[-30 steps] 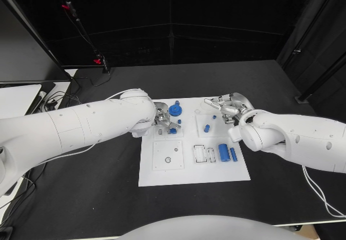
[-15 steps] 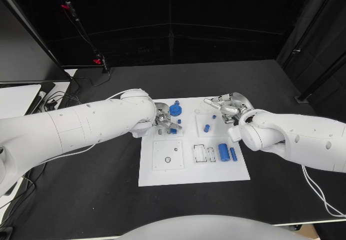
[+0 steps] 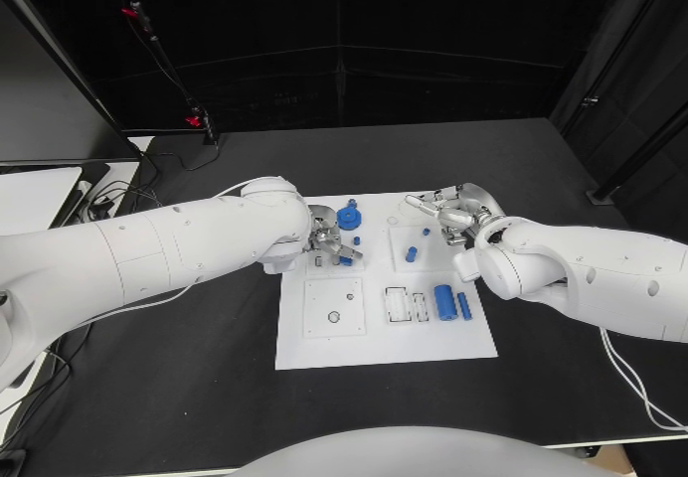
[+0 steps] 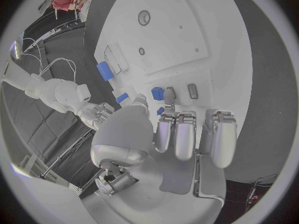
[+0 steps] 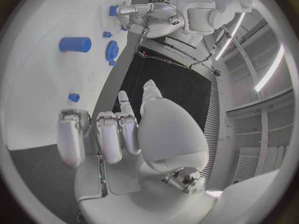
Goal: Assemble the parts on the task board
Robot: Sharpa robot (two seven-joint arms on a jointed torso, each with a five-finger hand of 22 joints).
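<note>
Task board point(image 3: 385, 343), white, flat on the black table point(image 3: 187, 397) between both arms in the head view. Left hand point(image 3: 328, 241) reaching in over the board's far-left quarter, fingers bent down around a small blue part point(image 3: 344, 260) just beneath them; cannot tell whether touching or pinching. Blue gear-like part point(image 3: 349, 218) just beyond that hand. Right hand point(image 3: 451, 217) hovering over the board's far right corner, fingers curled loosely, nothing seen between them. Small blue peg point(image 3: 411, 254) between the two hands; blue cylinder point(image 3: 444, 300) and slimmer blue pin point(image 3: 463, 306) lying side by side nearer the robot, beside the right forearm.

Left wrist view: left hand point(image 4: 181, 134) with fingers point(image 4: 176, 137) held side by side and bent forward over the task board point(image 4: 206, 40), thumb point(image 4: 140, 104) reaching toward a small blue part point(image 4: 158, 93) just ahead of the fingertips; contact hard to confirm. Blue cylinder point(image 4: 104, 70) farther off, right hand point(image 4: 96, 113) beyond it.

Right wrist view: right hand point(image 5: 118, 134) with fingers point(image 5: 106, 134) bunched together and curled, empty, thumb point(image 5: 149, 92) apart. Blue cylinder point(image 5: 75, 44), gear-like part point(image 5: 112, 50) and small peg point(image 5: 74, 97) on the board point(image 5: 37, 84) ahead; left hand point(image 5: 127, 12) farther off.
</note>
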